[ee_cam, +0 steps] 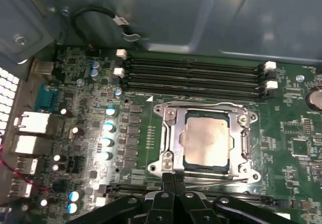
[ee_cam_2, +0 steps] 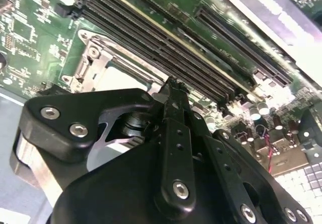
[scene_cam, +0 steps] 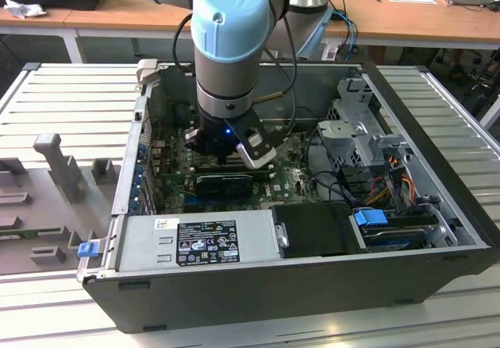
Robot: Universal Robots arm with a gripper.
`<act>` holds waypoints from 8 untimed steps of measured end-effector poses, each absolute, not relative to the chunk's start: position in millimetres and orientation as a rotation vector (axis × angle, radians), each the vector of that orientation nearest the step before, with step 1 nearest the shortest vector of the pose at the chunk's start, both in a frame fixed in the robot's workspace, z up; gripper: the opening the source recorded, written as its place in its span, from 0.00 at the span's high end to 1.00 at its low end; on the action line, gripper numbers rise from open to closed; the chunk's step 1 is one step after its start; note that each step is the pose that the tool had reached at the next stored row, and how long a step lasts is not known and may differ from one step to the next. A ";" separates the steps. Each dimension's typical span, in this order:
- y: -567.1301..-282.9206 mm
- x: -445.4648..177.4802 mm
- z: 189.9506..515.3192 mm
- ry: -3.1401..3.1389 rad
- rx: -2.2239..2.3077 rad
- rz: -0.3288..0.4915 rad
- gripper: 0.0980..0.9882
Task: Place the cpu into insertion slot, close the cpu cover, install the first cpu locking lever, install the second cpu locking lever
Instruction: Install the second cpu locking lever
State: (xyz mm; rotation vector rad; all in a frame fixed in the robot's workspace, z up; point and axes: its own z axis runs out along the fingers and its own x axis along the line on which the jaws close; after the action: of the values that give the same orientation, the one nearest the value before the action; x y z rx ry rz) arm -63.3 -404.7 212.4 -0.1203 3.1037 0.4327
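Gripper (ee_cam: 172, 183): nearest the first wrist camera; the two fingertips are pressed together with nothing between them, clenched on empty air, tips right at the near edge of the socket frame.
Fingers (ee_cam_2: 175, 108): in the second wrist view, one narrow black finger reaches down to the board just beside the socket corner.
Power supply (scene_cam: 195, 238): grey box along the front wall of the case, nearest the exterior camera.
Plastic tray (scene_cam: 47, 184): grey, on the table (scene_cam: 437, 129) at the exterior view's left, right beside the case.
Arm (scene_cam: 226, 43): blue-capped wrist reaching down into the open case over the green board (ee_cam: 90, 83).
Memory slots (ee_cam: 191, 73): long black rows just beyond the socket.
Chip (ee_cam: 207, 137): pale beige square, lying flat inside the socket (ee_cam: 206, 166).
Cover (ee_cam: 173, 133): silvery frame, looks laid down flat around the chip.
Levers (ee_cam: 221, 182): thin wires along the near side of the frame; cannot tell whether either is hooked.
Drive bays (scene_cam: 367, 141): metal cages and cables at the exterior view's right.
Progress: chip seated and cover apparently closed; my guess is the lever steps are in hand or left.
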 end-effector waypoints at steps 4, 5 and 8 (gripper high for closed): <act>-408.3 -66.6 209.9 3.097 -0.120 0.471 0.99; -408.3 -67.9 209.4 3.096 -0.120 0.476 0.99; -408.2 -73.7 204.7 3.094 -0.120 0.488 0.99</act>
State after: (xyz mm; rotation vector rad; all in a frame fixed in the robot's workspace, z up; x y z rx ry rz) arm -73.7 -408.2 204.7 -0.1200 3.0940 0.4880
